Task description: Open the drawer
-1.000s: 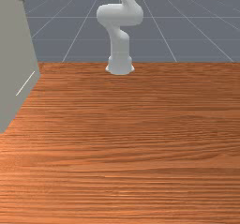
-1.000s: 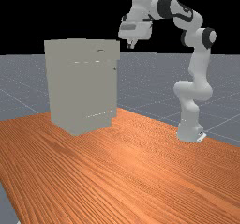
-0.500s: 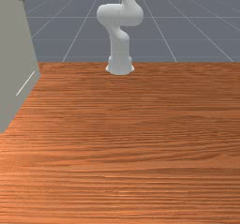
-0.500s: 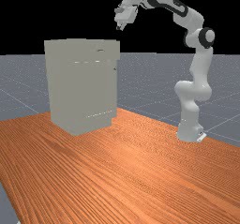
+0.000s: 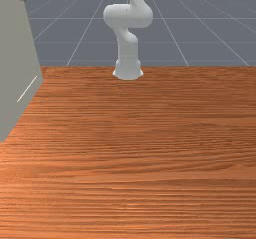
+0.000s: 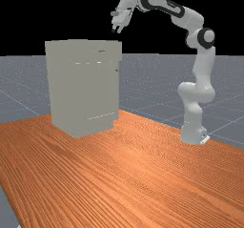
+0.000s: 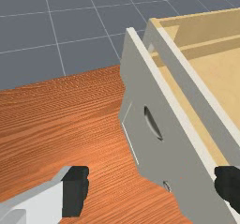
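While the jaws (image 6: 116,31) stand wide open above the grey drawer front (image 6: 90,53), upper left in the far view, line one fingertip up with the oval recess (image 7: 153,123), seemingly its pull; then hook it gently and draw straight outward.

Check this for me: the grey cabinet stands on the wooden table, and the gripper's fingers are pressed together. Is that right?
Not quite: the fingers of the gripper are not pressed together but stand wide apart, as the wrist view shows. The grey cabinet does stand on the wooden table.
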Robot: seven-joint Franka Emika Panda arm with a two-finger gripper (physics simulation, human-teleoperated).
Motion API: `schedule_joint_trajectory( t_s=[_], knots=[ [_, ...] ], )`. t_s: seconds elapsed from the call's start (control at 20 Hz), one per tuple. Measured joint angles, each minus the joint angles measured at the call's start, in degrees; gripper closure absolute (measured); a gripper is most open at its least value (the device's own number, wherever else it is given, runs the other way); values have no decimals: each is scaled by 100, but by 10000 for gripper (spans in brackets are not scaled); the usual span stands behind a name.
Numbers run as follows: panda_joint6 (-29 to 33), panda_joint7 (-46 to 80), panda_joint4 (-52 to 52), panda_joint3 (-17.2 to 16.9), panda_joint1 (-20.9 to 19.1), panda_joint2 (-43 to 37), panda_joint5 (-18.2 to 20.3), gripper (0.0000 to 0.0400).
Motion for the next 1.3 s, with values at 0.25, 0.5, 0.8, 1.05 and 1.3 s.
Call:
schedule_joint_trajectory(
  t_s=[0.25,0.5,0.8,1.05,1.3],
  knots=[
    [6,-201,54,-209,-86,235,18,0],
    [36,-383,-8,-383,-179,300,35,0],
    [89,-481,-517,-407,-190,392,19,0],
    [80,-450,-800,-228,-129,107,6,0],
    [-11,-29,-1649,636,97,-737,-75,0]
  ],
)
